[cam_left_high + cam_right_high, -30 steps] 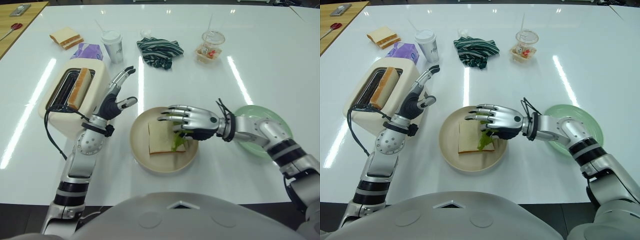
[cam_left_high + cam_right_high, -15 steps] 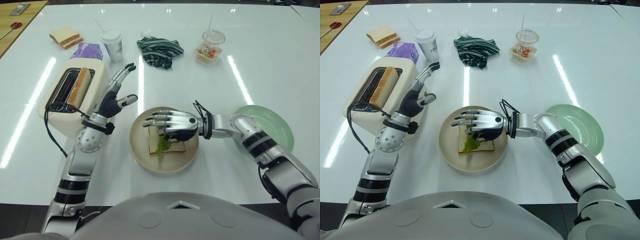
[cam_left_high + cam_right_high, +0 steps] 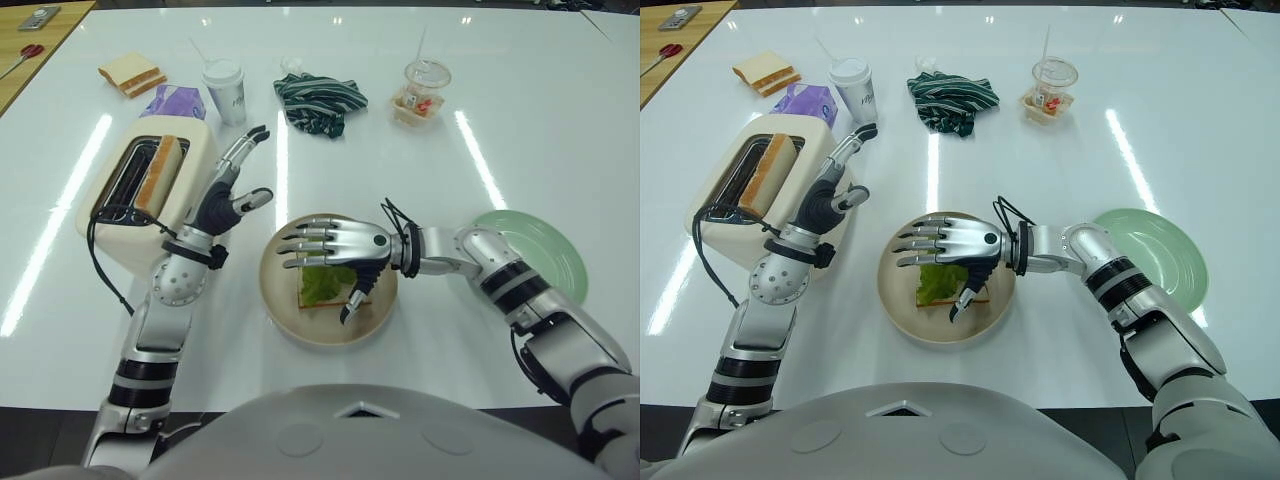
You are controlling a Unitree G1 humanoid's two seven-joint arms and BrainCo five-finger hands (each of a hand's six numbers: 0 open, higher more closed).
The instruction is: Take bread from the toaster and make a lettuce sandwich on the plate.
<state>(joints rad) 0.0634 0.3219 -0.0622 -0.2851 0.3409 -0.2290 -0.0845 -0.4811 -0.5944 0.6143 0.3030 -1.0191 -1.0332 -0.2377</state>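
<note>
A beige plate in front of me holds a bread slice with a green lettuce leaf lying on it. My right hand hovers flat just over the lettuce, fingers spread, holding nothing. A cream toaster stands to the left with one toasted slice upright in its slot. My left hand is raised beside the toaster's right side, fingers extended and empty.
A pale green plate lies at the right. At the back stand stacked bread slices, a purple packet, a lidded cup, a striped cloth and a clear cup. My left wrist's black cord loops forward.
My right hand carried the lettuce leftwards onto the bread, then opened and let it go. The leaf now lies flat on the slice. The left hand barely moved.
</note>
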